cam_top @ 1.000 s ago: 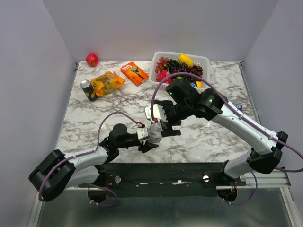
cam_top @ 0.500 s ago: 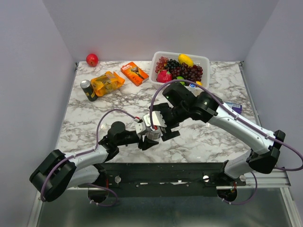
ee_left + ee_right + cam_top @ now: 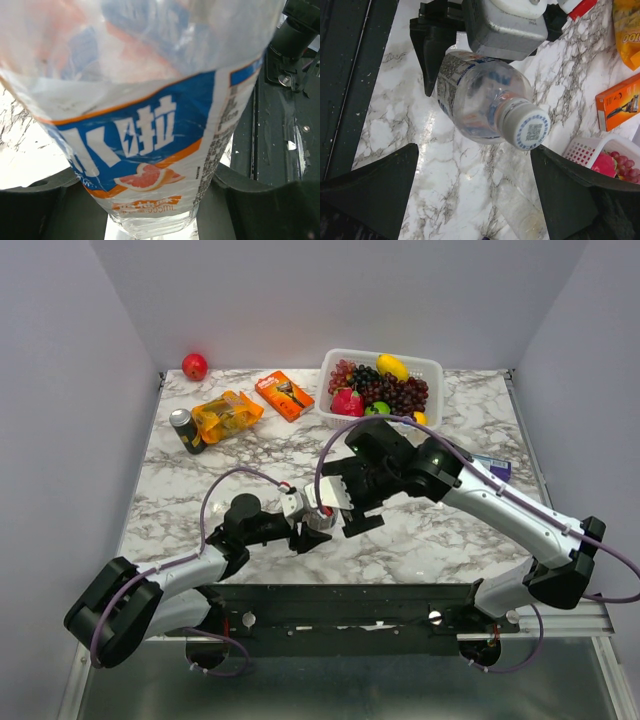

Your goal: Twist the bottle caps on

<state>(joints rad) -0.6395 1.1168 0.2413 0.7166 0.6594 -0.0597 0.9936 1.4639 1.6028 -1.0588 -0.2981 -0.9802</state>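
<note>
A clear bottle [image 3: 150, 115] with a blue and orange label band is held just above the marble near the front edge. My left gripper [image 3: 155, 212] is shut on its lower body, one dark finger on each side. In the right wrist view the same bottle [image 3: 475, 100] points its neck at the camera. A whitish cap with a blue ring [image 3: 532, 131] sits on the neck. My right gripper [image 3: 474, 149] hangs open and wide just past the cap, touching nothing. In the top view my right gripper [image 3: 340, 508] hovers right over the bottle [image 3: 320, 521] and my left gripper [image 3: 303, 533]. A second clear bottle [image 3: 520, 205] lies on the marble underneath.
At the back stand a white basket [image 3: 425, 367] of fruit, an orange box [image 3: 284, 395], an orange snack bag [image 3: 226, 415], a dark can [image 3: 185, 430] and a red fruit [image 3: 194, 366]. A small bluish item [image 3: 496, 468] lies beside my right arm. The black base rail [image 3: 340, 600] runs along the front edge.
My left gripper and the bottle have shifted slightly toward the back. My right gripper followed and stays open over the cap.
</note>
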